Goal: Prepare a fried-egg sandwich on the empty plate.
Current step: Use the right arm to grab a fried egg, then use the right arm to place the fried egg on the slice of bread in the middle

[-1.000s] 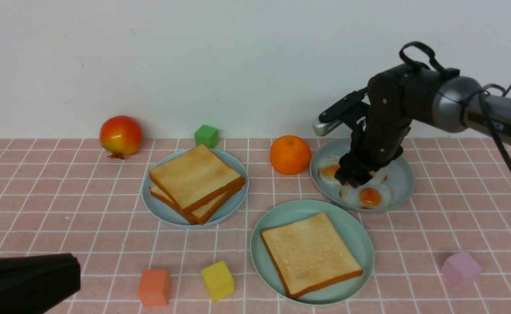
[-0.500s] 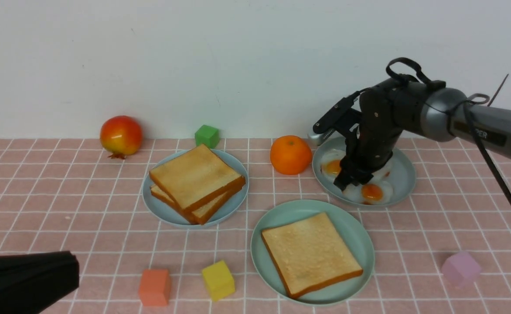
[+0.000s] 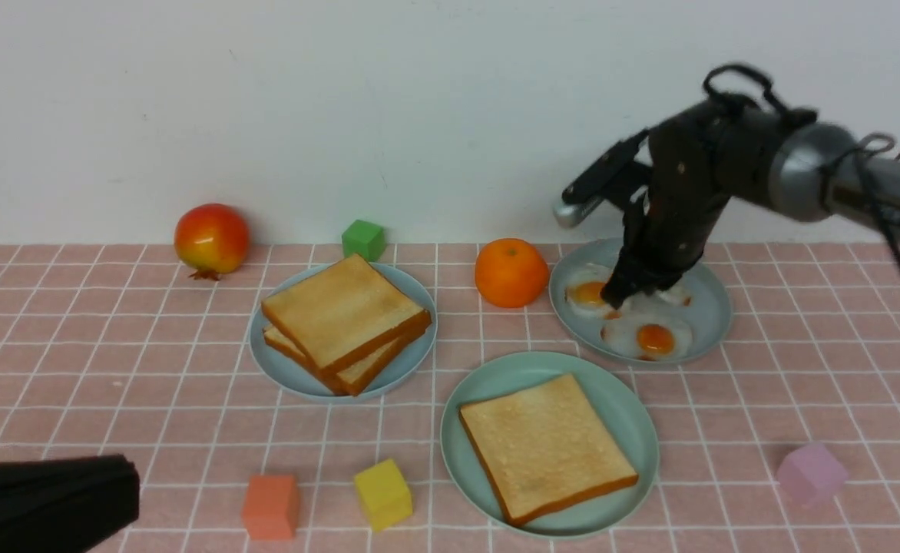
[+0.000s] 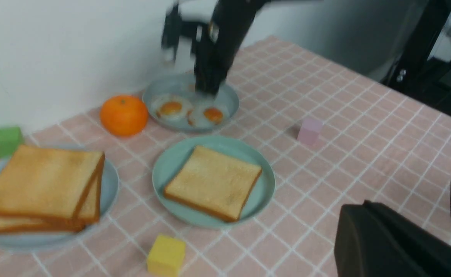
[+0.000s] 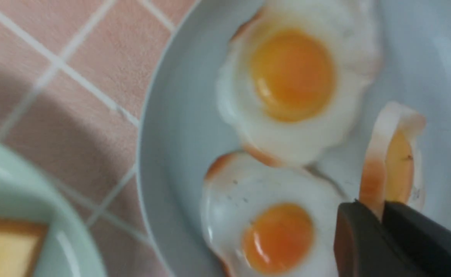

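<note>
The right gripper (image 3: 623,293) is down over the egg plate (image 3: 707,307) at the back right. Its fingers are clamped on one fried egg (image 5: 393,165), which stands on edge btwn them, just above the plate. The mint-green plate (image 3: 496,376) sits just in front of the egg plate, nearer the robot, w/ one toast slice (image 3: 546,449) flat on it. That slice is all there is of the sandwich so far. The left gripper (image 3: 43,499) is held well above the table at the near left corner, well apart from every plate.

Hard to see:
- From the front the pinched egg is mostly hidden behind the gripper.
- The left gripper is cut off by the frame edge, but it's closed.
- In the left wrist view the right arm is a blur.
- The right wrist view catches only a corner of the mint-green plate and its toast.

Counts:
- Plates x3: mint-green plate, egg plate, toast plate (image 3: 281,369) mid-left.
- Toast x3: one on the mint-green plate, plus a stacked pair (image 3: 342,311) on the toast plate.
- Eggs x3: the pinched one, plus the rear egg (image 3: 588,296) and front egg (image 3: 650,338) lying flat and touching.
- Cubes x4: green cube (image 3: 363,239), coral cube (image 3: 271,505), yellow cube (image 3: 382,493), lilac cube (image 3: 811,474).
- Orange (image 3: 511,272) x1, just beside the egg plate.
- Red-yellow fruit (image 3: 212,238) x1, back left.
</note>
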Action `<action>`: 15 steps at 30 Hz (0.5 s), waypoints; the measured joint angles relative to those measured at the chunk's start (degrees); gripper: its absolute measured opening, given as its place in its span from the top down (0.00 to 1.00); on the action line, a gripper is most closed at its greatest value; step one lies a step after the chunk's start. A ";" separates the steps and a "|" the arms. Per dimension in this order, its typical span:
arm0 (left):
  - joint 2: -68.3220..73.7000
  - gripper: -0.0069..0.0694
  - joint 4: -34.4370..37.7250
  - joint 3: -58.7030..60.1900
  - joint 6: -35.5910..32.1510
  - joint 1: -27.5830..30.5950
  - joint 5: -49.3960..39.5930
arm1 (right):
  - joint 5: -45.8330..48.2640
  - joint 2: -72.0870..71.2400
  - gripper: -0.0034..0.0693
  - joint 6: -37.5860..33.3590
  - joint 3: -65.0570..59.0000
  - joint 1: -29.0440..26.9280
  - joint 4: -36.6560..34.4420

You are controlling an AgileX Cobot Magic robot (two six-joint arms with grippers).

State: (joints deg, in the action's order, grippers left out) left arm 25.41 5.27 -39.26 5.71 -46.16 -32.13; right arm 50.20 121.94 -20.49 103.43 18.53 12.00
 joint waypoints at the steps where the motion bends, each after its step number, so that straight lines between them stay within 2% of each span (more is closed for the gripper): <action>1: 0.00 0.89 -0.86 0.00 1.68 0.00 -1.01 | 1.26 -1.90 0.84 0.53 0.00 0.47 -0.27; 2: 0.00 0.89 -0.86 0.00 2.01 0.00 -1.01 | 1.45 -2.54 0.84 0.69 0.00 0.56 -0.25; 8: 0.00 0.89 -10.69 0.00 18.17 0.00 -6.01 | 7.08 -12.91 0.84 4.38 -5.52 5.63 -1.29; 10: 0.00 0.89 -15.84 0.00 26.68 0.00 -9.77 | 7.11 -18.42 0.84 7.81 -11.88 10.07 -1.53; 12: 0.00 0.89 -18.30 0.00 29.59 0.00 -11.18 | 6.61 -21.15 0.84 9.66 -15.35 12.43 -1.58; 15: 0.00 0.89 -22.07 0.00 31.59 0.00 -13.74 | 4.80 -26.20 0.84 14.88 -23.34 22.03 -1.27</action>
State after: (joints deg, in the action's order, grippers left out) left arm 25.41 -16.80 -39.26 37.30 -46.16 -45.87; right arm 55.00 95.74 -5.61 80.08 40.56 10.73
